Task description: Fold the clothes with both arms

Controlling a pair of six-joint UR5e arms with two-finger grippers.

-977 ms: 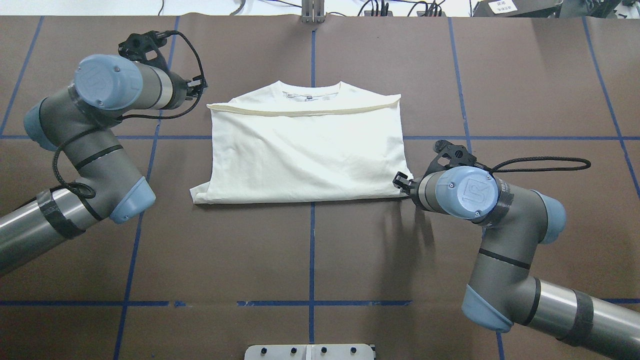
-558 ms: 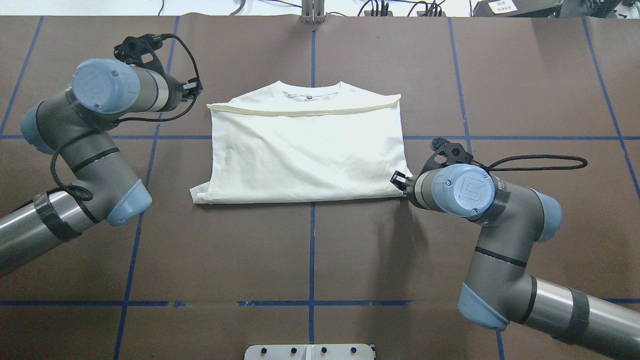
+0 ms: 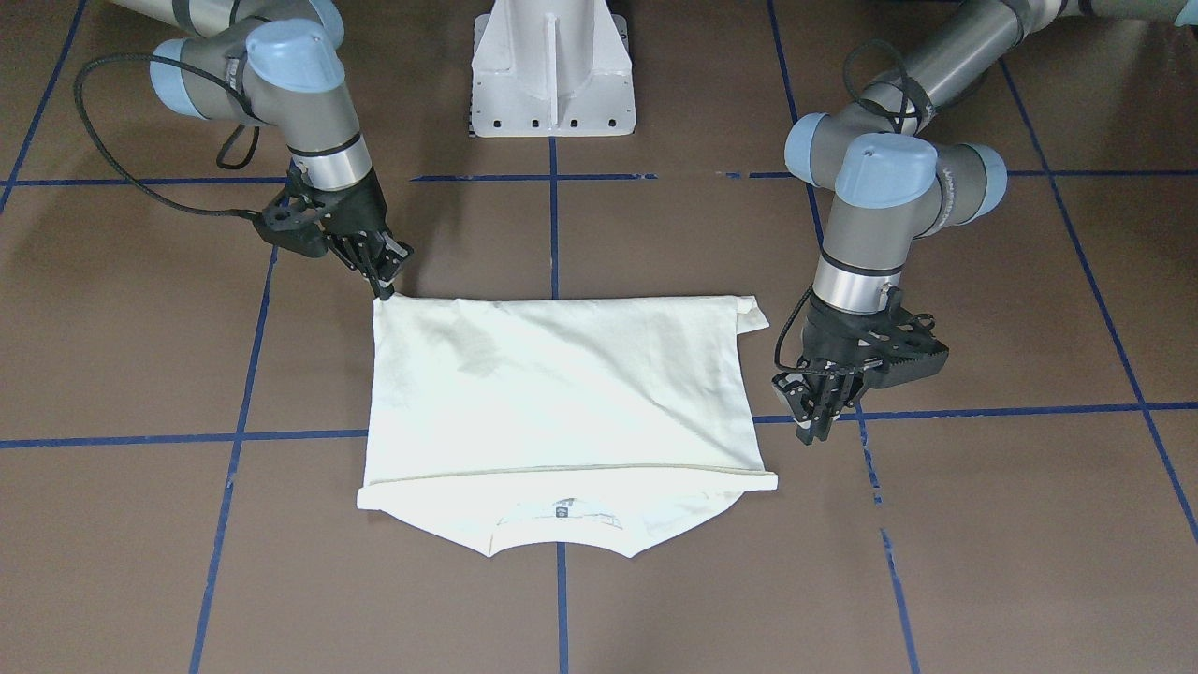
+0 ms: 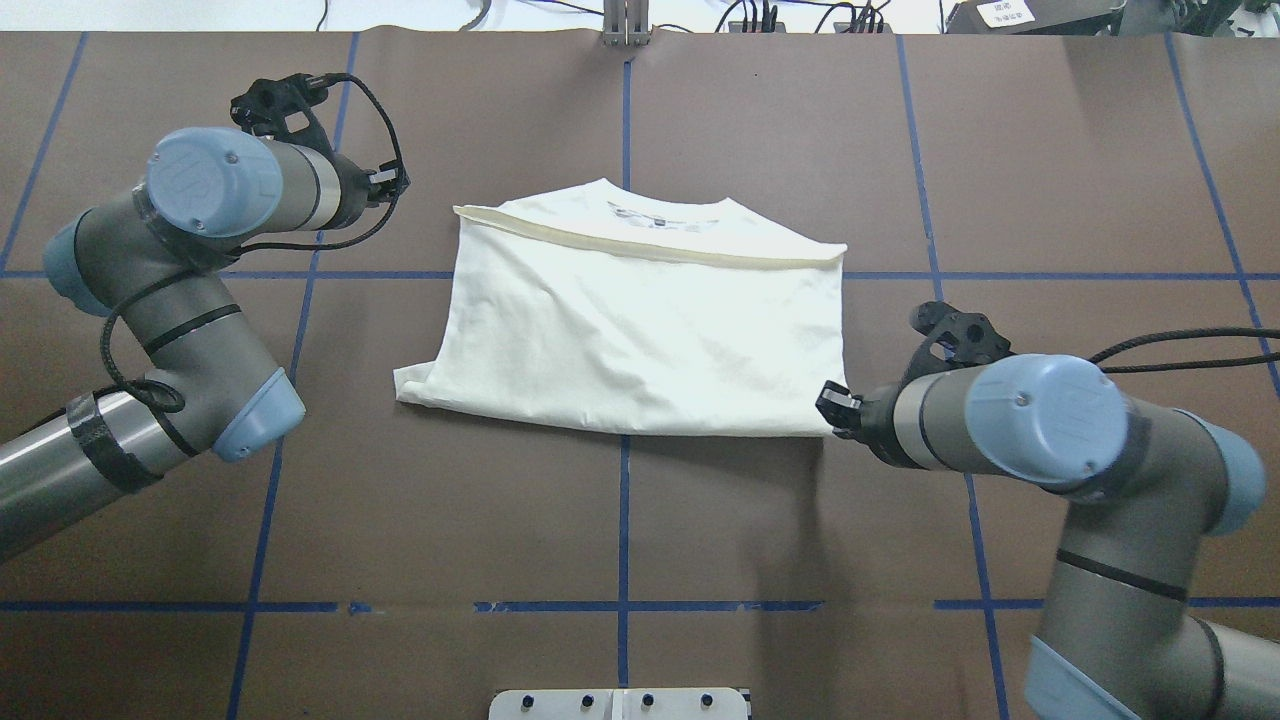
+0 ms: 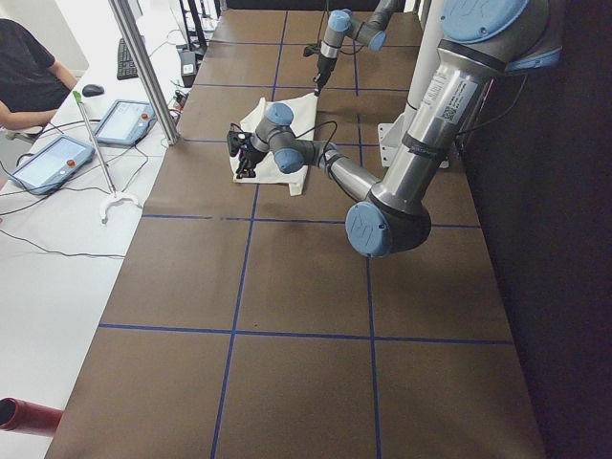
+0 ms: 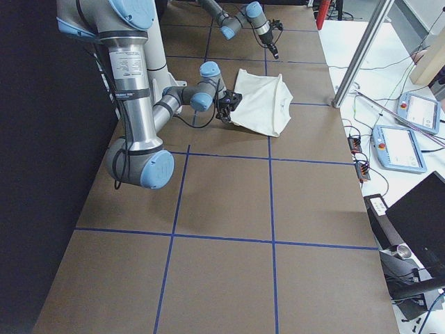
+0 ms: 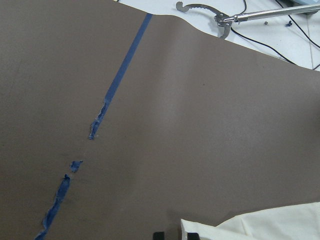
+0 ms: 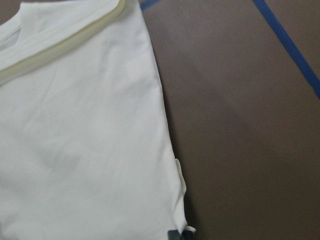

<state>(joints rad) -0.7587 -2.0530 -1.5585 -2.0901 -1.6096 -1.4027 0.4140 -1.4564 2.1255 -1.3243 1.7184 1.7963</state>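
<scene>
The cream-white T-shirt lies folded on the brown table, plain back up, its collar at the far edge. It also shows in the front-facing view. My right gripper is low at the shirt's near right corner and shut on it. The right wrist view shows the fabric right at the fingertips. My left gripper hangs slightly open and empty, just left of the shirt's far left edge and apart from it. The left wrist view catches only a shirt corner.
The white pedestal base stands at the table's near edge in the middle. Blue tape lines cross the brown table. A metal post and tablets stand beyond the table's far edge.
The right arm has swung right and toward the robot, dragging the shirt's near right corner with it. The shirt has slid right and turned slightly. The left gripper has barely moved.
</scene>
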